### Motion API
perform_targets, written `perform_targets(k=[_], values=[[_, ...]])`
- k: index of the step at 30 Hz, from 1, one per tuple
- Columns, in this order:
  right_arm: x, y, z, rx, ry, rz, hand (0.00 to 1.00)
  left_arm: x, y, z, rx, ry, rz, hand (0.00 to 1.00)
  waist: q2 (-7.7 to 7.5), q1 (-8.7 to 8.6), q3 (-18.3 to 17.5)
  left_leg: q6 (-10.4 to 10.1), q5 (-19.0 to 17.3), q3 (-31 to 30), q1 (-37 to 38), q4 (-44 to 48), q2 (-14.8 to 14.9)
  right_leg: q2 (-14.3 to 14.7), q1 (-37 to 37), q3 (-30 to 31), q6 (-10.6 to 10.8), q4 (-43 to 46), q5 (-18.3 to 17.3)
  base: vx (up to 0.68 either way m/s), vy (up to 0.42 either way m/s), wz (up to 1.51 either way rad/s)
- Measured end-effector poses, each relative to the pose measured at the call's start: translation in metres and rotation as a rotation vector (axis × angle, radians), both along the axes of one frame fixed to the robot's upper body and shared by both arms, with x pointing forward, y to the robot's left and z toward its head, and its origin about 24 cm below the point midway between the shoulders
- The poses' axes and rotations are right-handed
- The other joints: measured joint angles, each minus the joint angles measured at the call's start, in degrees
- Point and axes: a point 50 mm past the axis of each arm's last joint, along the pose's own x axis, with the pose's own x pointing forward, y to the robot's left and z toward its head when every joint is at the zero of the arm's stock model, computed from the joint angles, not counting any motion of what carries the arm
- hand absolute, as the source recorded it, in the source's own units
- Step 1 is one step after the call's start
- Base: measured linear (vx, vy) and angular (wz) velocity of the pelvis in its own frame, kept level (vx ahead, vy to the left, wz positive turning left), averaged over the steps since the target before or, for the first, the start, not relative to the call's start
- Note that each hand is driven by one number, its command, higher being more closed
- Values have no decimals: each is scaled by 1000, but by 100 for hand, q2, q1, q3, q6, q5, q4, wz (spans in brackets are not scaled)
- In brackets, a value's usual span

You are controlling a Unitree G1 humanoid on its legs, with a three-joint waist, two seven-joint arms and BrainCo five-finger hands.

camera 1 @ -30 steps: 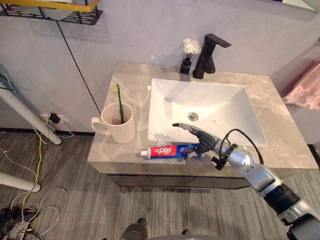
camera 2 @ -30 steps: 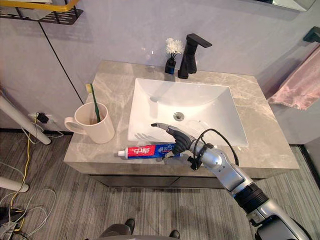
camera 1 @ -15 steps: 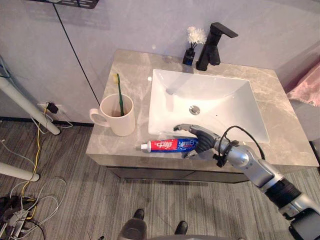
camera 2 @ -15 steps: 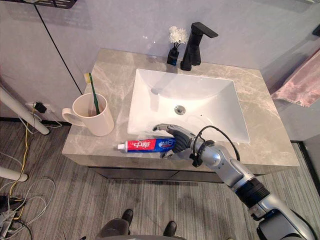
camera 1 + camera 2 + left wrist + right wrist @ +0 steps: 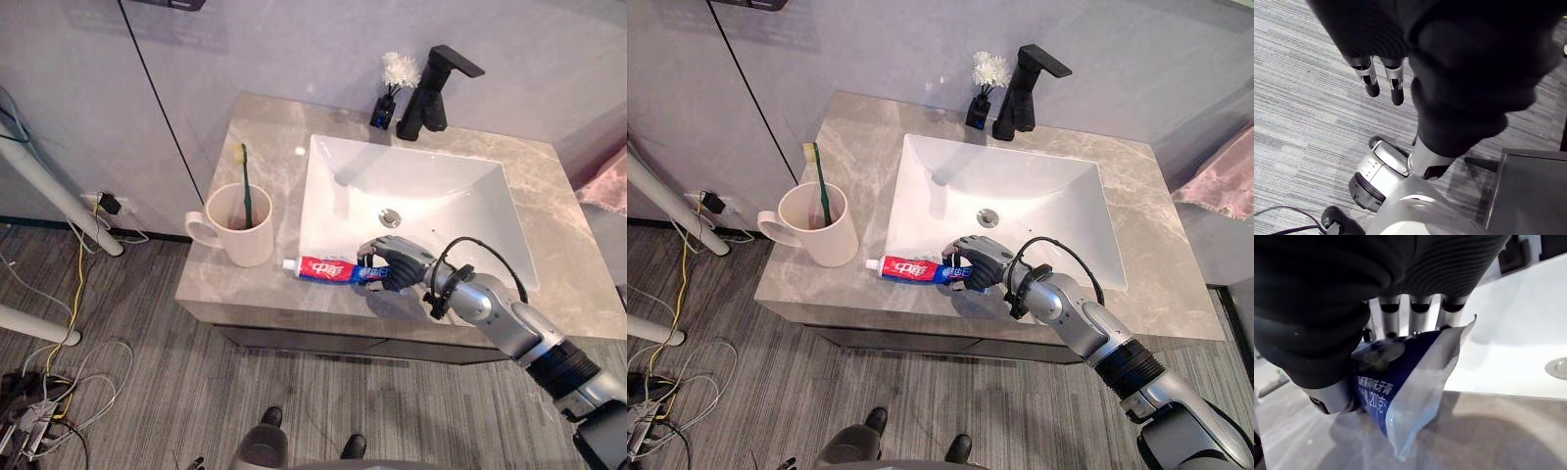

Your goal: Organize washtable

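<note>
A red, white and blue toothpaste tube (image 5: 323,268) lies along the front strip of the grey marble counter (image 5: 257,137), in front of the sink, to the right of the mug. My right hand (image 5: 397,264) is at its blue tail end, with fingers (image 5: 1420,313) curled over the tube (image 5: 1400,382) and the thumb under it. A cream mug (image 5: 240,227) holding a green toothbrush (image 5: 245,181) stands at the counter's front left. My left hand (image 5: 1382,81) hangs over the grey plank floor with straight fingers and nothing in it.
The white rectangular sink (image 5: 421,186) takes up the middle of the counter. A black faucet (image 5: 436,78) and a small dark vase with a white flower (image 5: 392,86) stand behind it. A pink towel (image 5: 609,181) hangs at the right. Cables lie on the floor at the left.
My right hand's fingers have curled from straight above the tube to closed around its blue end. The camera has shifted, so the whole scene sits differently.
</note>
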Motion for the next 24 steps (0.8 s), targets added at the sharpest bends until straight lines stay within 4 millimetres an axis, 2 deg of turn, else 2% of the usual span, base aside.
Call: perform_targets(k=[3,7,10,12,13,14,18,20,21,24], values=[[-1,-6,1,-29,-1,-5,100,5,1,1,4,-27,24,0,-1,-2,-4,1,-1,-14,49,-2,-1,-17,53,-3,0,6,0,-9,6,1],[-7,-15,3,-83,2,2,100,14,13,8,59,-104,180,0,-34,-5,-31,2,-1,-26,58,-2,-6,-34,72,-7,0,16,0,-34,19,2],[-11,-20,0,-81,15,-11,100,39,29,26,102,-295,375,0,-36,-15,-146,2,2,-26,37,15,-33,-34,78,-4,0,20,0,0,0,0],[-11,-29,6,-52,-6,-51,100,59,53,52,159,-501,534,0,15,-20,-292,2,2,-24,36,29,-32,-30,81,-3,0,24,-1,0,0,0],[-11,-31,10,-46,-18,-62,100,62,58,57,172,-544,575,0,31,-23,-318,2,2,-23,37,33,-34,-31,82,-2,0,25,-1,-32,11,-3],[-7,-39,24,-17,-77,-104,100,68,73,77,204,-686,716,0,108,-28,-398,2,2,-17,40,45,-38,-36,83,-2,0,40,-1,-35,16,-2],[-3,-58,66,85,-261,-204,100,76,95,121,283,-951,900,0,334,-9,-611,3,2,-19,111,38,-45,-56,87,-3,-1,137,-2,-35,29,-1],[-4,-64,84,164,-327,-227,100,82,96,140,299,-1058,920,0,406,-11,-731,3,2,-19,133,30,-66,-79,93,-4,-1,138,-3,-35,36,0],[-4,-66,92,272,-352,-243,100,89,95,154,281,-1141,918,0,444,-12,-834,4,3,-23,140,35,-74,-86,118,-6,-1,139,-4,0,0,0],[-10,-58,102,431,-396,-216,100,109,83,176,204,-1280,861,0,495,-28,-873,5,3,-37,190,66,-81,-90,206,-12,-1,144,-9,-14,4,0]])
